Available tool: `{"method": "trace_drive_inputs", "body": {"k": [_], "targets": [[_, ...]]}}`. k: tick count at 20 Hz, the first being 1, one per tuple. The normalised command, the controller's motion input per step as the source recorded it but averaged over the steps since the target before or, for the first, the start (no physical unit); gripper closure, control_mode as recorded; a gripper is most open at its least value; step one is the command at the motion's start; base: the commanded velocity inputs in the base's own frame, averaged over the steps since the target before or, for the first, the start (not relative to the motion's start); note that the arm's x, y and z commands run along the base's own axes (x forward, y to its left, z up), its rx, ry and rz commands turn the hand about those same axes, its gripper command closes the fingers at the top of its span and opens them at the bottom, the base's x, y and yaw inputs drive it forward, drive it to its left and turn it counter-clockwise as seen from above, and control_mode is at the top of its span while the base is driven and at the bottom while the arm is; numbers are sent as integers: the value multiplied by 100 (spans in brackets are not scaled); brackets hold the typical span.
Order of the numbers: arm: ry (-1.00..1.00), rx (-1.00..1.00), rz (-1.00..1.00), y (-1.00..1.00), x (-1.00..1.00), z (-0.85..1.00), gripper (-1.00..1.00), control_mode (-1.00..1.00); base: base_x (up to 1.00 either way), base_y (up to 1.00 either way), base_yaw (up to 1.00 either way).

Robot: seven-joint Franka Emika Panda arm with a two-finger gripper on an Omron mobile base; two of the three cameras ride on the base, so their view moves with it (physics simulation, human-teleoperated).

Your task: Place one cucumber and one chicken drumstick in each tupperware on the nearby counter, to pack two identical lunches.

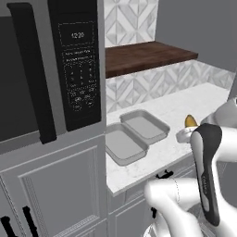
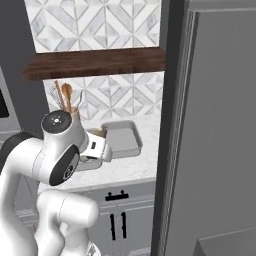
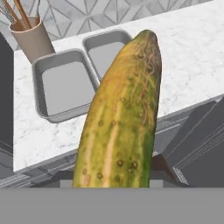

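Cucumber (image 3: pixel 120 118) rises straight up out of the bottom of the hand view, where the fingers would stand; the fingertips themselves are hidden behind it, so we cannot tell for certain how far they are closed, though the cucumber sits upright in front of the camera as a held thing would. Its tip reaches up across the counter (image 3: pixel 188 57) in that view, overlapping the nearer corner of the right-hand tupperware (image 3: pixel 114 36). The other tupperware (image 3: pixel 43 107) lies touching it on the left, and a beige utensil cup (image 3: pixel 33 39) with wooden tools stands just behind that tray. From the left base view we see the two trays (image 1: pixel 157 122) (image 1: pixel 121 159) side by side on the counter (image 1: pixel 139 173), beside the microwave (image 1: pixel 76 65), with the cucumber's yellow end (image 1: pixel 190 121) poking above the arm, off to the right of the trays and above the counter. A dark wooden shelf (image 1: pixel 143 55) runs above the counter.
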Motion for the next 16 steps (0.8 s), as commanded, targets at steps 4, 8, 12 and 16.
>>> {"method": "trace_drive_inputs", "body": {"k": [4,8,12,16], "targets": [[2,0,17,5,100,-12,100,-100,0,0,0],[11,-1,11,29,100,-20,100,-100,0,0,0],[16,-2,9,10,100,-52,100,-100,0,0,0],[15,-2,2,-7,100,-47,100,-100,0,0,0]]}}
